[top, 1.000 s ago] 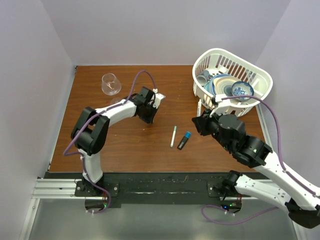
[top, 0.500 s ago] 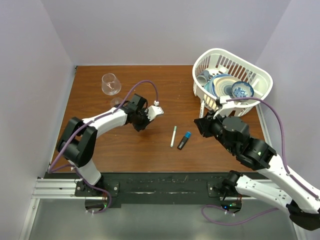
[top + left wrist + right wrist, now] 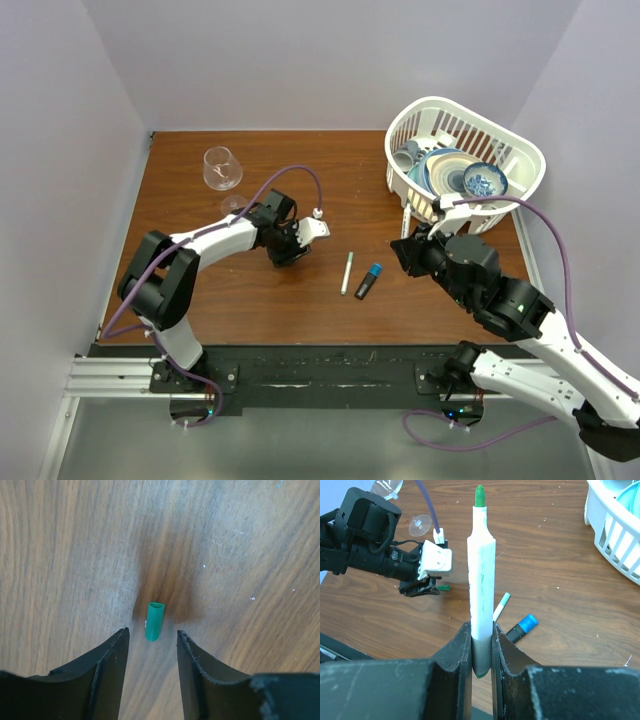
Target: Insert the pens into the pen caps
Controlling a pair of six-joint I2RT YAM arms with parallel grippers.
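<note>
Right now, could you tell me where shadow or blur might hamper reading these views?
Left wrist: a dark shadow pools on the wood around the green cap, itself sharp; right wrist: the held pen is crisp, the fingers nearly black; top view: even light, no harsh glare.

left arm [image 3: 215, 237]: white links, black joints | right arm [image 3: 560, 350]: same | cables [image 3: 429, 507]: purple | end effector fingers [image 3: 107, 675]: matte black
</note>
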